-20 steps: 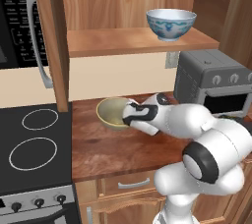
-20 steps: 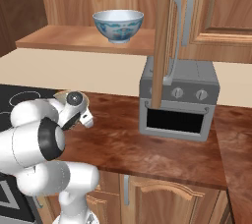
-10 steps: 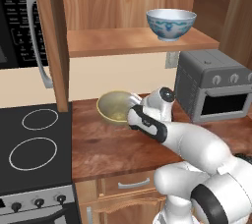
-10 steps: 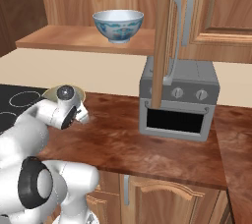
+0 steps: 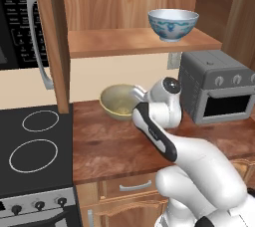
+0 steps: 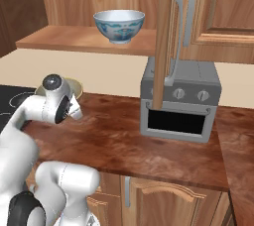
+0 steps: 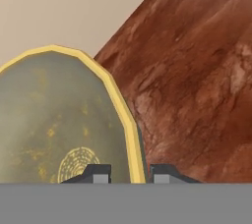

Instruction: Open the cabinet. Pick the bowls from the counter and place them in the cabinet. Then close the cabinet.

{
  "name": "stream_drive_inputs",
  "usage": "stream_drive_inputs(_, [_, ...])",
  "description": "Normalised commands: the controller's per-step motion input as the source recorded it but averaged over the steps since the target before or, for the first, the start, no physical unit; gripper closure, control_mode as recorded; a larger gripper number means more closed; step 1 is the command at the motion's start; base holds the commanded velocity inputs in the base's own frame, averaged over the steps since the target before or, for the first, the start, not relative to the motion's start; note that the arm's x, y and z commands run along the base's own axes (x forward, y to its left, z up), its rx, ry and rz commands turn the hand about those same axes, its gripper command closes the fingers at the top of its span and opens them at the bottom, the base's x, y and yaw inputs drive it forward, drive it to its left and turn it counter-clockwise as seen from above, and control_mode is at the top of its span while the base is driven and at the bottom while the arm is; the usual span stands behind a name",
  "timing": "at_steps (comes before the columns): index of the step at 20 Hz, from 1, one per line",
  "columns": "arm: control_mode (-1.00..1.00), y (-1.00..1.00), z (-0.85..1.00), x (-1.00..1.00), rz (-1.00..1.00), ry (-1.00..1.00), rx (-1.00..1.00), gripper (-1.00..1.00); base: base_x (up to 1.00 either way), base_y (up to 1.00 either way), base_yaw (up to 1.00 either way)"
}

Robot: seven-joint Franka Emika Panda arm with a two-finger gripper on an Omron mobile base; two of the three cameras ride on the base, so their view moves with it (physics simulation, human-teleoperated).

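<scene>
**Olive bowl lifted slightly at the rim**

Your arm swung its elbow down and back since the earlier frame. Your hand (image 7: 128,171) was clamped on the olive-yellow bowl's (image 5: 118,101) rim, one finger inside, one outside, over the bench (image 5: 114,144). You had the white-and-blue bowl (image 5: 173,24) on the open cabinet's shelf (image 5: 119,47).

Counter (image 5: 114,144) (toaster oven (image 5: 219,89)); olive bowl held above it; shelf (image 5: 119,44), white-blue bowl (image 5: 173,24).
</scene>
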Motion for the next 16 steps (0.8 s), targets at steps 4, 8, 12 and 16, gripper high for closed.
stream_drive_inputs(4, [-1.0,0.0,0.73,-0.4,-0.08,0.0,0.0,1.0,0.0,0.0,0.0])
stream_drive_inputs(8, [-1.0,-0.01,0.67,-0.44,-0.09,0.0,0.0,1.0,0.0,0.0,0.0])
stream_drive_inputs(12, [-1.0,-0.08,0.56,-0.51,-0.11,0.0,0.0,1.0,0.0,0.0,0.0])
stream_drive_inputs(16, [-1.0,-0.21,0.5,-0.53,-0.12,0.0,0.0,1.0,0.0,0.0,0.0])
